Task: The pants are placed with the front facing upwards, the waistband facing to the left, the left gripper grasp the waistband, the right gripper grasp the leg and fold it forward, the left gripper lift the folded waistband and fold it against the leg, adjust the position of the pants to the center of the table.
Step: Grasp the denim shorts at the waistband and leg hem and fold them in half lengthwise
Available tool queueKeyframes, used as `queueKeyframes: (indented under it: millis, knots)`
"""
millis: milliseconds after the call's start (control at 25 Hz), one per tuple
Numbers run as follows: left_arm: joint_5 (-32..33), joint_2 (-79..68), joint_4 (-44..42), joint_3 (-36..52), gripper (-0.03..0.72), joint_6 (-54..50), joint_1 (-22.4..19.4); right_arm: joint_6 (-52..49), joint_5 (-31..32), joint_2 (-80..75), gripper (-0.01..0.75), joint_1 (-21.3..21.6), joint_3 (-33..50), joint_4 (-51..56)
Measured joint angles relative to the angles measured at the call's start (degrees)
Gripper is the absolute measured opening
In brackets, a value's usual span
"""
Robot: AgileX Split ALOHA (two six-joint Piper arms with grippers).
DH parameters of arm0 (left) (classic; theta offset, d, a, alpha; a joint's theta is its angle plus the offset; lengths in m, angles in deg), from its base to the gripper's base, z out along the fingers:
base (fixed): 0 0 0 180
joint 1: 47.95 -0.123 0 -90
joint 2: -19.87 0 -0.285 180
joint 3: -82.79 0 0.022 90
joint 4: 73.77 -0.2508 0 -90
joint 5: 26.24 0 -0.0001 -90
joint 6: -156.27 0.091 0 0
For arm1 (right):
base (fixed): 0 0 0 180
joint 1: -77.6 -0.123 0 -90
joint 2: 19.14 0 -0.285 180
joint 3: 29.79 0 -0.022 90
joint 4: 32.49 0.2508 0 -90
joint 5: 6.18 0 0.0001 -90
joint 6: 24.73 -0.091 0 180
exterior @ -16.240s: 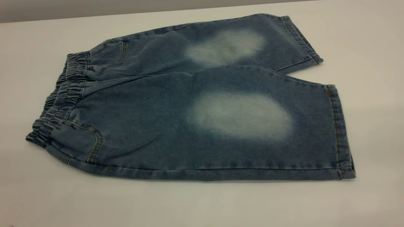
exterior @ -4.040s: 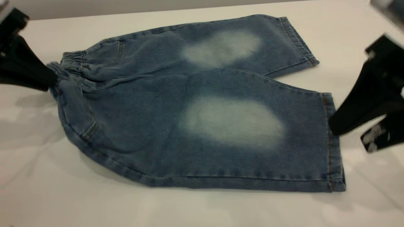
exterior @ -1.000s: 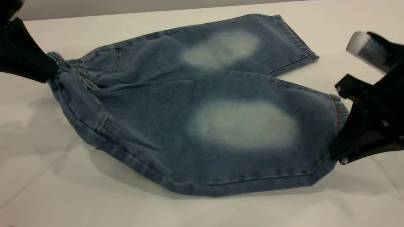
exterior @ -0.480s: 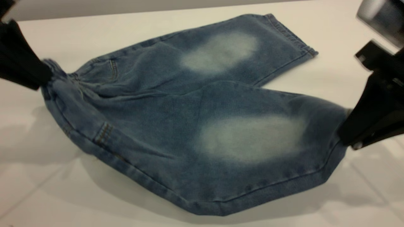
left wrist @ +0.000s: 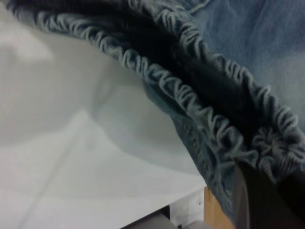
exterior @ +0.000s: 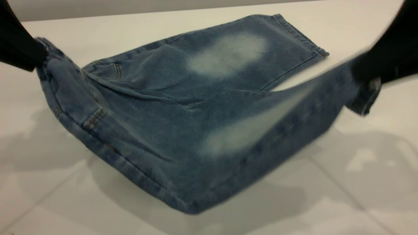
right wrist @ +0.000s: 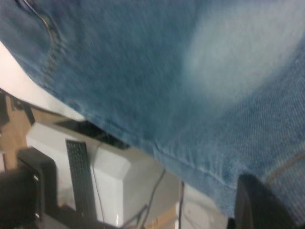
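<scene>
The blue denim pants point(exterior: 156, 107) lie across the white table point(exterior: 65, 202), waistband to the left. My left gripper point(exterior: 35, 56) is shut on the ruched waistband point(exterior: 45, 49) and holds it up off the table. In the left wrist view the gathered waistband point(left wrist: 190, 100) runs into one dark finger point(left wrist: 259, 200). My right gripper point(exterior: 359, 70) is shut on the hem of the near leg point(exterior: 294, 111), which hangs raised and blurred. In the right wrist view the leg point(right wrist: 190, 71) fills the picture above one black finger point(right wrist: 262, 205). The far leg point(exterior: 228, 54) rests flat.
The table's back edge point(exterior: 130, 11) runs along the top of the exterior view. Beyond the table's edge, the right wrist view shows a white machine point(right wrist: 95, 167) with cables. Bare tabletop lies in front of the pants.
Both grippers have risen. The near leg's hem has gone up and toward the far side with the right gripper, and the waistband sits higher in the left gripper.
</scene>
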Motion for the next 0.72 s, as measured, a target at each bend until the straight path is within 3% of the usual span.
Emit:
queueKeyframes:
  millis: [720]
  knots:
    - [-5.68,4.23,5.16,-0.1,0.099,-3.87,-0.06,0.47,-5.17,-20.19,0.017,0.0,-23.18,4.49]
